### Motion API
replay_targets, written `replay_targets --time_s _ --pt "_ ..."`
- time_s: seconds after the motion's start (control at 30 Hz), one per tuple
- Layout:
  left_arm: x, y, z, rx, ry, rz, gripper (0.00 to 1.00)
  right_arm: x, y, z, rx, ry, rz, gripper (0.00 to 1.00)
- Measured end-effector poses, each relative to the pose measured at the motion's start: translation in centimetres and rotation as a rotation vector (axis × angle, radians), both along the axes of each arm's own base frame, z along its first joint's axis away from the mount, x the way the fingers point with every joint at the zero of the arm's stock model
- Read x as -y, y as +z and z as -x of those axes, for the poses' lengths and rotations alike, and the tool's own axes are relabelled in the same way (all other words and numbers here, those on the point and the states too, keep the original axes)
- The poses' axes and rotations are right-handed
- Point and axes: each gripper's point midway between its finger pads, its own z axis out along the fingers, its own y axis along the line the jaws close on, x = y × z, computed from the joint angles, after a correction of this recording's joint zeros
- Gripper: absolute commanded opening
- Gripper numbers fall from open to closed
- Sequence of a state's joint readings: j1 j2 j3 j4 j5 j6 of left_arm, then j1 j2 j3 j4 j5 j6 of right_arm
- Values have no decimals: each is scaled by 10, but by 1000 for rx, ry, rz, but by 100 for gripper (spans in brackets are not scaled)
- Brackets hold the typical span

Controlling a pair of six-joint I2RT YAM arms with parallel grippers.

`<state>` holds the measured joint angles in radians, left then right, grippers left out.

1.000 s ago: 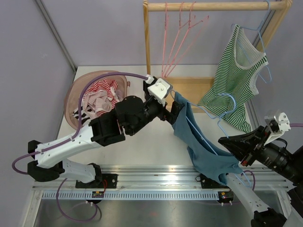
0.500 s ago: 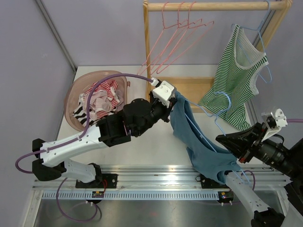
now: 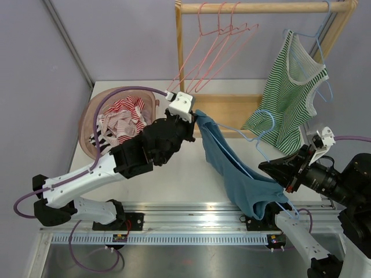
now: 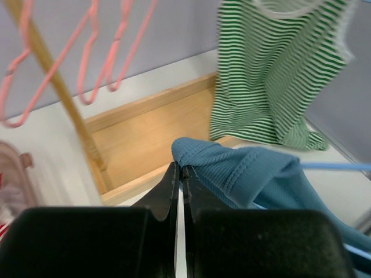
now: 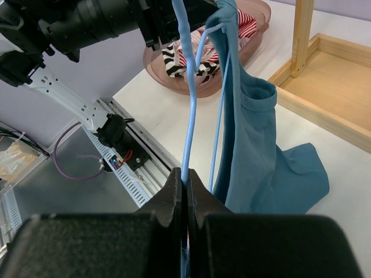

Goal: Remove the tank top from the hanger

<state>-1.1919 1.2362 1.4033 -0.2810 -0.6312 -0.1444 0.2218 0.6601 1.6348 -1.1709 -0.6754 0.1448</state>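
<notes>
My left claw point(image 4: 179, 174) is pinched tight on the teal tank top point(image 3: 232, 168) at its shoulder, and my right claw point(image 5: 184, 174) clamps the blue hanger point(image 5: 186, 145). The top hangs stretched between them above the bench point(image 3: 185, 174). I'd pull the left arm toward 10 o'clock with the hanger steady, so the strap slides off. The left arm is extended, and the right is folded at 4 o'clock.

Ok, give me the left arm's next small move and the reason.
Probably pull the left arm away from the hanger: its jaws pinch the edge of the blue tank top, the right jaws clamp the hanger, and its wire runs through the top.
</notes>
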Motion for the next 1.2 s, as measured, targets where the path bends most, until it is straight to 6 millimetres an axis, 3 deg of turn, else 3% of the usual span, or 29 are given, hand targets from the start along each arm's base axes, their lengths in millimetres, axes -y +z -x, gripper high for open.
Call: replay_targets --time_s 0.1,0.23,0.37,0.47,0.6,0.77,0.87,0.93,1.03,1.2 --pt "-28 -7 -19 -42 134 23 0 -2 -2 4 11 31 7 0" --pt "-86 -20 -44 -104 331 79 0 -7 -2 16 43 97 9 0" --pt "-119 -25 -43 -127 382 146 0 -9 6 23 107 132 -2 0" --pt "-109 -24 -29 -131 265 196 0 -13 11 14 170 131 -52 0" --pt "-77 -43 3 -140 9 224 0 -24 6 -13 224 122 -193 0" --pt "-22 -77 68 -163 -371 173 0 -35 8 -74 249 78 -439 0" --pt "-5 -101 95 -186 -495 131 0 -31 19 -111 301 6 -581 0" --pt "-4 -120 99 -206 -502 106 0 -24 25 -126 347 -51 -632 0" --pt "-16 -156 88 -263 -396 45 0 -7 34 -146 380 -199 -596 0" --pt "-51 -188 60 -326 -125 -41 0 30 70 -142 464 -424 -483 0"
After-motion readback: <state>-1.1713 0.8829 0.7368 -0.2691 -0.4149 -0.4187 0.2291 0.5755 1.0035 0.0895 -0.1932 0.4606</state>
